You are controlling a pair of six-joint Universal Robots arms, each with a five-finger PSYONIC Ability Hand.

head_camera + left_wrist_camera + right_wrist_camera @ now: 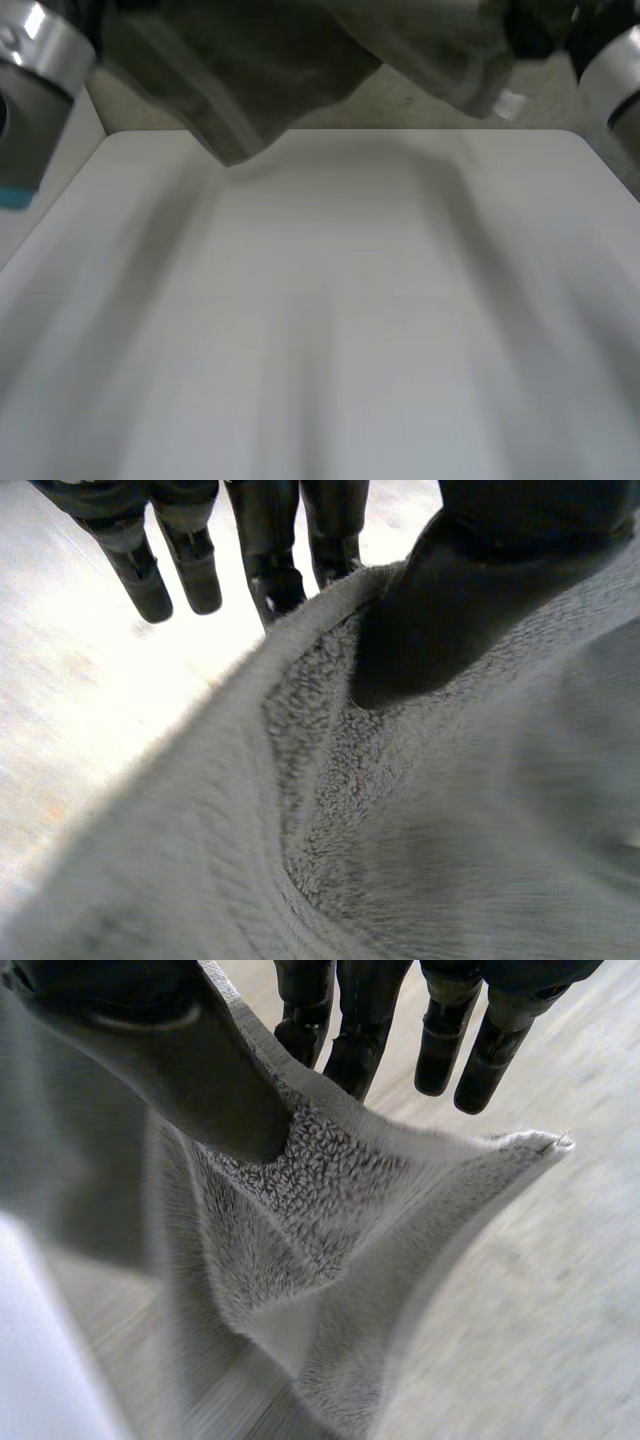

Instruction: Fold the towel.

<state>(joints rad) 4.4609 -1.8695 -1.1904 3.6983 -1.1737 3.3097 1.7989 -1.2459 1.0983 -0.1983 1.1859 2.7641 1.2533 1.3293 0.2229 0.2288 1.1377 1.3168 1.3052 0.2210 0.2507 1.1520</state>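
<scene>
A grey terry towel [290,70] hangs in the air above the far edge of the white table [340,320], stretched between my two arms. In the left wrist view my left hand [450,610] pinches the towel's [420,820] edge between its thumb and fingers [270,570]. In the right wrist view my right hand [200,1080] pinches the towel [320,1210] close to a corner [545,1145], thumb on top and fingers [350,1050] behind. A small white label [508,104] shows at the towel's right end.
The left arm's grey joint with its light-blue cap [25,110] stands at the table's far left, the right arm's joint [615,80] at the far right. A beige wall stands beyond the table's far edge.
</scene>
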